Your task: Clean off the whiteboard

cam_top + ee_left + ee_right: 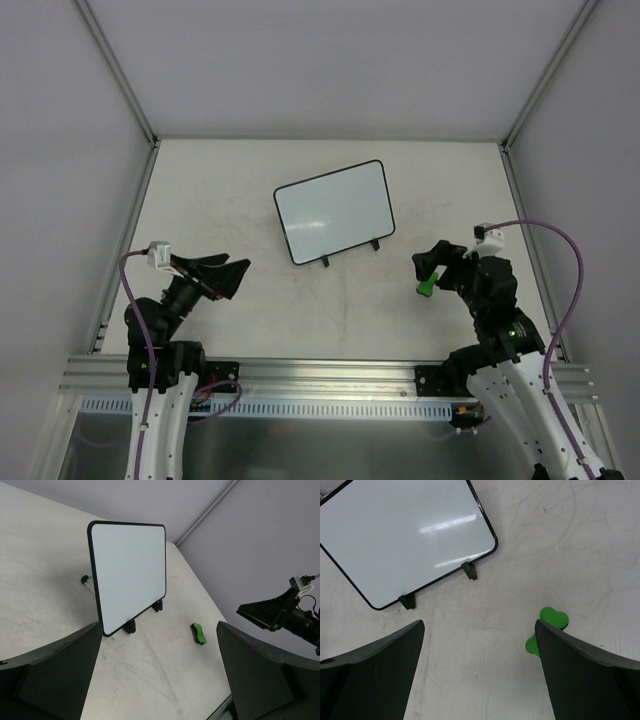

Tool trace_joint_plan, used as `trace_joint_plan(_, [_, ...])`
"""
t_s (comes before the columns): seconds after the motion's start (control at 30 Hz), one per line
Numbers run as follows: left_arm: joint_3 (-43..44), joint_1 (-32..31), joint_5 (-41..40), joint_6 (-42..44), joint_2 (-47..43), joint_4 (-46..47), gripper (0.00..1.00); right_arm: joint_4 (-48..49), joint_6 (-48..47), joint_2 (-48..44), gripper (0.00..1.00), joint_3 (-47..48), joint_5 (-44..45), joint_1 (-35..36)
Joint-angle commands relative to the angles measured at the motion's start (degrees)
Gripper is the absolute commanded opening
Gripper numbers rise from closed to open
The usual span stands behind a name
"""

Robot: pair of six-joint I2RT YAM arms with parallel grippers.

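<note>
The whiteboard (334,212) has a plain white face, a thin black frame and black feet. The eraser (199,633), near the worktop's right edge, is bright green. The worktop (250,300) is off-white with faint grey scuffs. The left gripper (159,626) and right gripper (479,625) are black.

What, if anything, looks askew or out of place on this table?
The whiteboard stands skewed, not square with the table. The green eraser lies loose on the surface, unheld. Nothing looks spilled or damaged.
</note>
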Motion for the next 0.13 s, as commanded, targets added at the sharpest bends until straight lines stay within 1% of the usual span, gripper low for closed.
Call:
trace_joint_plan(0.0, [0.3,0.2,1.8,-1.2,-3.7,-0.3,0.99,0.6,0.0,-1.4,0.97,-0.3,-0.8,-0.2])
trace_joint_plan(0.1, [0.3,0.2,1.9,-1.0,-2.6,-0.4,0.99,0.6,0.5,-2.1,0.98,-0.6,-0.2,-0.2])
